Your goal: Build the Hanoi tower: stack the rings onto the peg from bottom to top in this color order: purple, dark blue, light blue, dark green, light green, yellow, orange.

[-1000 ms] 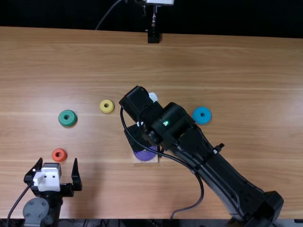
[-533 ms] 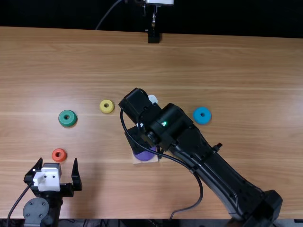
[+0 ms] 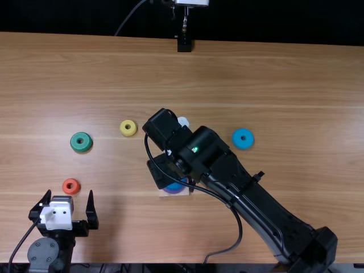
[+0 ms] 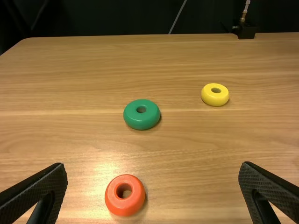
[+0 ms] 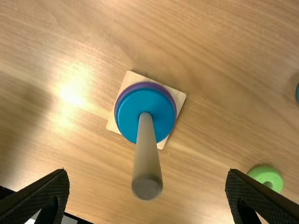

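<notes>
While the left arm (image 3: 44, 254) sits low by the table's near edge, the right arm (image 3: 273, 222) slants forward and leftward from its base to the middle of the table (image 3: 290, 102). Its upper end bends over the base plate (image 5: 132, 80), with the right gripper (image 3: 161, 172) tucked under the wrist joints. The right wrist view looks steeply down past the fingers, which stand wide apart with nothing held, the peg (image 5: 148, 158) showing between them and touching neither.

A purple ring (image 5: 145, 85) lies around the peg on the base plate, and a blue ring (image 5: 161, 112) rests on top of it, also around the peg. A light green ring (image 5: 268, 171) lies on the table near the base plate, partly behind one finger in that view.

The left gripper (image 3: 69, 193) points forward, its fingers spread and empty. Just ahead of it lies the orange ring (image 3: 65, 186), with the green ring (image 3: 81, 148) farther forward and the yellow ring (image 3: 128, 132) beyond, toward the middle. On the other side of the right arm's bent end, the second blue ring (image 3: 243, 145) lies flat on the table.
</notes>
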